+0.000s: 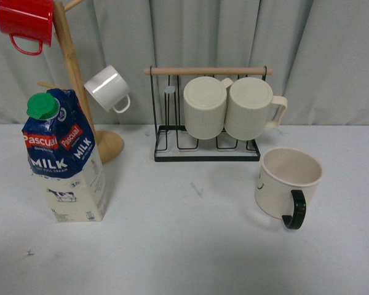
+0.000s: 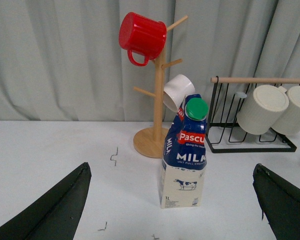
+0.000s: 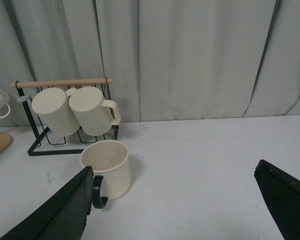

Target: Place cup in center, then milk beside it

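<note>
Standing upright at the near left of the pale grey table (image 1: 172, 264), the milk carton (image 1: 66, 161) turns its blue top, green cap and cow picture toward the front camera. The cup (image 1: 285, 182) sits upright on the right side of the table, mouth up, with its black handle pointing toward the near edge. Between them lies the center (image 1: 190, 215), a bare patch of tabletop with a small dark mark (image 1: 197, 188) on it. Neither the carton nor the cup is on that patch, and the two are well apart.

At the far side a black wire rack (image 1: 206, 153) with a wooden bar holds two ribbed mugs (image 1: 205, 107) tipped on their sides, close against each other. At the far left a wooden mug tree (image 1: 74, 74) carries a red mug (image 1: 26, 21) up high and a small white mug (image 1: 107, 88) lower down, just behind the carton. A grey curtain (image 1: 332, 55) hangs behind everything.

Neither arm shows in the front view. The left gripper (image 2: 171, 170) has its two dark fingers (image 2: 60, 205) spread wide with nothing between them; the carton stands farther off, in line with the gap and clear of both. The right gripper (image 3: 173, 167) is likewise spread wide and empty. The cup stands beyond one finger, whose tip overlaps the handle in that view; whether they touch I cannot tell.
</note>
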